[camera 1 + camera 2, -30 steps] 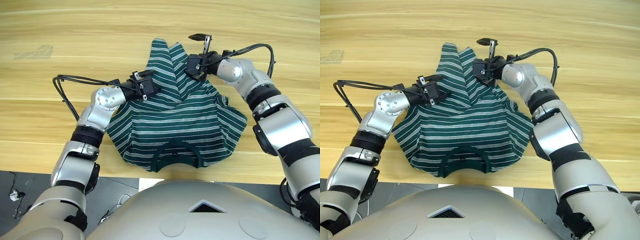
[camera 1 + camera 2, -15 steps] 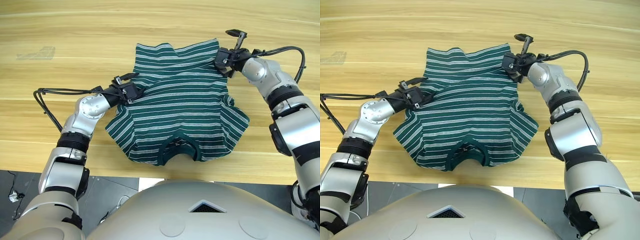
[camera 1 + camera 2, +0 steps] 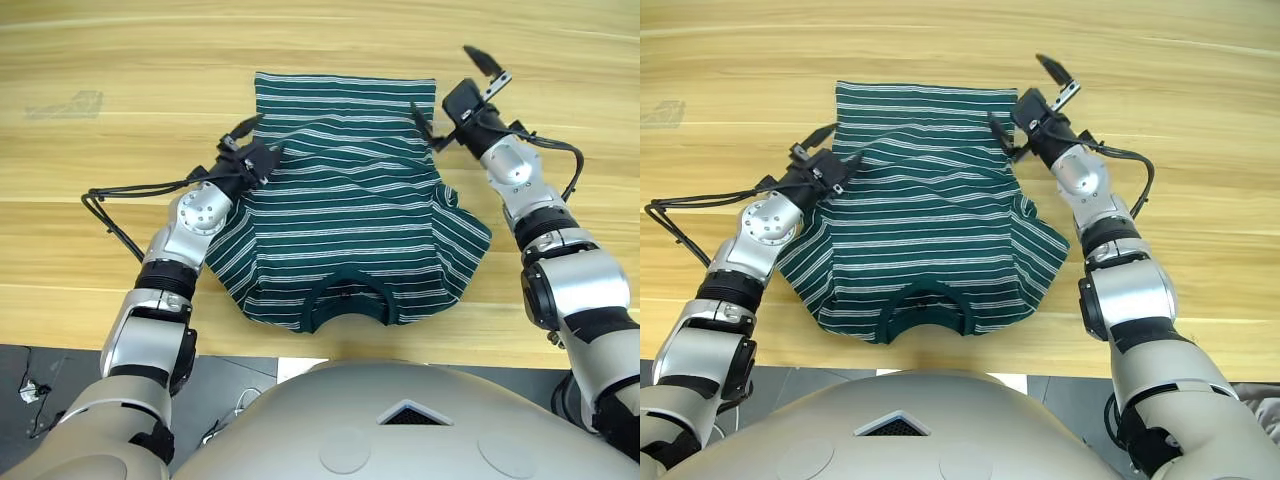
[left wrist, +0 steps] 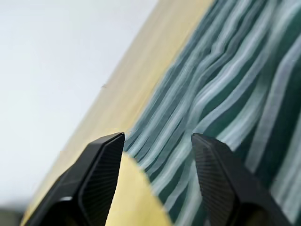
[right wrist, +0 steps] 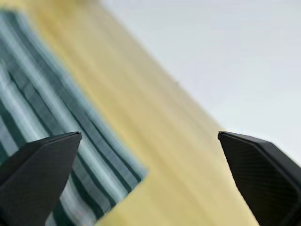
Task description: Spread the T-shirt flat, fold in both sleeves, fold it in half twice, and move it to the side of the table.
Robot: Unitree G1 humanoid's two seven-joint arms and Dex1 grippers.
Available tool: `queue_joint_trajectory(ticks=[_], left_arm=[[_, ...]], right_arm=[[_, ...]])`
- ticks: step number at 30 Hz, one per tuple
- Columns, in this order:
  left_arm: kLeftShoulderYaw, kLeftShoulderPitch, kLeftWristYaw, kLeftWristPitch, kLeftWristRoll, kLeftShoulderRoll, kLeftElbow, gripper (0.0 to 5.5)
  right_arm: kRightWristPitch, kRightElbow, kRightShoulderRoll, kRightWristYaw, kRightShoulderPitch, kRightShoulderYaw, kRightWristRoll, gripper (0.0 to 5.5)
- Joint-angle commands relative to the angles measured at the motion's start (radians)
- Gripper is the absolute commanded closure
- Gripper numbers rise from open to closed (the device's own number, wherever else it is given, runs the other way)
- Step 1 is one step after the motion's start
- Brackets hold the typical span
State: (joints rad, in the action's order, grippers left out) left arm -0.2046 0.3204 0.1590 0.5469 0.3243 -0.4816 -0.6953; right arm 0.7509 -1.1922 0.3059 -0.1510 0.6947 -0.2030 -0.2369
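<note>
The dark green T-shirt [image 3: 345, 200] with white stripes lies spread on the wooden table [image 3: 150, 60]. Its collar [image 3: 345, 290] is at the near edge and its straight hem [image 3: 345, 80] on the far side. The sleeves bunch at the near corners, the right one [image 3: 462, 225] rumpled. My left gripper [image 3: 255, 140] is open at the shirt's left edge, with stripes and bare wood showing between its fingers [image 4: 101, 174]. Open wide, my right gripper [image 3: 452, 88] stands just off the far right hem corner, above the table [image 5: 155, 122].
Bare wood stretches beyond the hem and to both sides of the shirt. A faint pale mark [image 3: 75, 103] sits on the table at the far left. Black cables [image 3: 110, 205] loop out beside my left forearm. The table's near edge [image 3: 80, 335] runs just behind the collar.
The far hem has been drawn out straight and flat. Both grippers have let go of the hem corners and opened; the right one has lifted off to the right.
</note>
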Motion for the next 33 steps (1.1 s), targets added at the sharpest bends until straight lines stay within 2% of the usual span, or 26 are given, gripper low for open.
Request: queue_joint_trajectory(ticks=[1,3,5,8,11,14,17,23,33], left_arm=[[0.064,-0.045,-0.038,0.008,-0.029,-0.031,0.071,2.88],[0.102,-0.105,-0.042,0.006,-0.049,-0.050,0.161,2.88],[0.190,-0.219,-0.022,-0.029,-0.145,-0.060,0.355,2.88],[0.353,-0.540,-0.011,-0.228,-0.510,-0.021,0.888,2.88],[0.361,-0.862,-0.059,-0.309,-0.942,0.057,1.223,2.88],[0.270,-1.097,-0.099,-0.403,-1.233,0.260,1.173,2.88],[0.259,-1.214,-0.111,-0.472,-1.340,0.354,1.121,2.88],[0.352,-1.234,-0.073,-0.582,-1.481,0.391,1.147,2.88],[0.384,-1.068,-0.021,-0.681,-1.302,0.344,1.081,2.88]], right_arm=[[0.045,0.056,0.003,-0.008,-0.010,0.038,0.031,0.12],[0.070,0.110,0.008,-0.021,-0.026,0.064,0.060,0.12],[0.066,0.204,0.009,-0.063,-0.039,0.113,0.142,0.12],[-0.014,0.500,0.044,-0.124,-0.113,0.196,0.303,0.12],[-0.137,0.760,0.101,-0.136,-0.178,0.273,0.421,0.12],[-0.236,0.943,0.146,-0.122,-0.234,0.340,0.474,0.12],[-0.313,1.058,0.158,-0.111,-0.287,0.363,0.477,0.12],[-0.436,1.207,0.145,-0.094,-0.360,0.377,0.451,0.12],[-0.471,1.239,0.124,-0.102,-0.386,0.373,0.431,0.12]])
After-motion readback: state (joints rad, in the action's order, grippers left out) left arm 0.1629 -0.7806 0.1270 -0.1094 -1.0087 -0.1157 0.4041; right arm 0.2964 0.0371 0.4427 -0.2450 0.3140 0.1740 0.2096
